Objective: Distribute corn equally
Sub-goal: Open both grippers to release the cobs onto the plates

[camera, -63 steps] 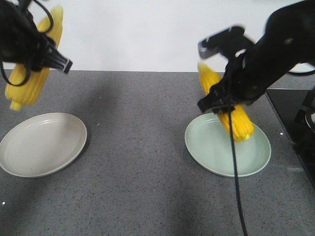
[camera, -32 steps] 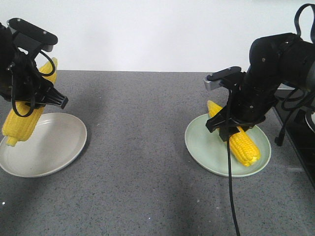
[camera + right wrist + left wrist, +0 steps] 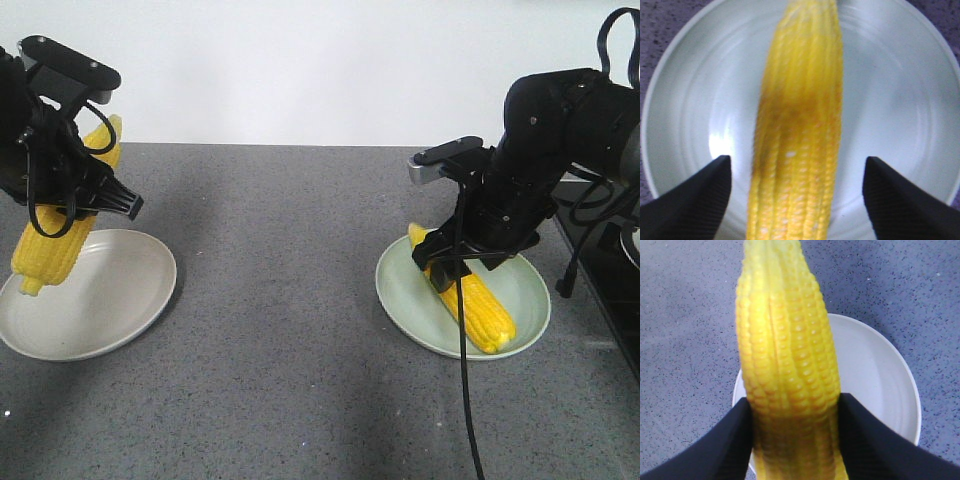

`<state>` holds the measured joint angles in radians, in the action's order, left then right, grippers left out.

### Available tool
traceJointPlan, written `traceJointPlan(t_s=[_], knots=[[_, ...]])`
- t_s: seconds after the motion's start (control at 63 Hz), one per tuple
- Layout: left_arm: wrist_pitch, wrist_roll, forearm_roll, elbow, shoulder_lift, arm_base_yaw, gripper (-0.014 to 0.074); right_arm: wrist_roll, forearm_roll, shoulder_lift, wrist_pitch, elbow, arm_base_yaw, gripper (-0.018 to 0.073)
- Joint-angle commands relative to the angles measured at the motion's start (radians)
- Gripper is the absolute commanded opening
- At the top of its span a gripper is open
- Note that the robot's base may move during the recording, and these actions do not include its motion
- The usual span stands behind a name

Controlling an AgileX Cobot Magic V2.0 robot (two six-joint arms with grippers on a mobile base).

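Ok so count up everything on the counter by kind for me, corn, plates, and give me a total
Corn cobs: 2, one held by the left hand over the white plate, one lying on the green plate under the open right hand
Plates: 2, one white, one pale green
Total: 4

2 arms low, 1 at each side.
Left gripper (image 3: 62,215) is clamped on a cob (image 3: 62,225), wrist tilted, fingers (image 3: 735,440) pressing both its flanks. Right gripper (image 3: 470,265) points down, fingers (image 3: 695,200) spread wide.
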<state>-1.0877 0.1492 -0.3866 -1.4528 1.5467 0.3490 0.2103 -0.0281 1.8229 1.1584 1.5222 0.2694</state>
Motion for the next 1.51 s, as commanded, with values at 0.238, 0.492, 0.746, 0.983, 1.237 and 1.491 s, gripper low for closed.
traceJointPlan(t_s=[0.238,0.492,0.746,0.983,1.237,1.491], knots=[[0.036,0.017,0.095,-0.025,0.036,-0.086,0.0023,-0.086,-0.103,-0.055,0.034,0.024,-0.006,0.0582],[0.034,0.021,0.154,-0.025,0.116,-0.117,0.0084,-0.089,-0.105,-0.085,0.044,0.024,-0.006,0.0563],[0.026,0.036,0.157,-0.025,0.174,-0.117,0.0231,-0.089,-0.105,-0.117,0.017,0.024,-0.006,0.0563],[0.021,0.036,0.161,-0.025,0.208,-0.117,0.0386,-0.089,-0.106,-0.133,0.013,0.024,-0.006,0.0563],[0.023,0.036,0.16,-0.025,0.21,-0.117,0.0435,-0.089,-0.106,-0.14,-0.001,0.024,-0.006,0.0563],[0.004,0.034,0.16,-0.025,0.21,-0.117,0.0435,-0.089,-0.106,-0.14,-0.001,0.024,-0.006,0.0563]])
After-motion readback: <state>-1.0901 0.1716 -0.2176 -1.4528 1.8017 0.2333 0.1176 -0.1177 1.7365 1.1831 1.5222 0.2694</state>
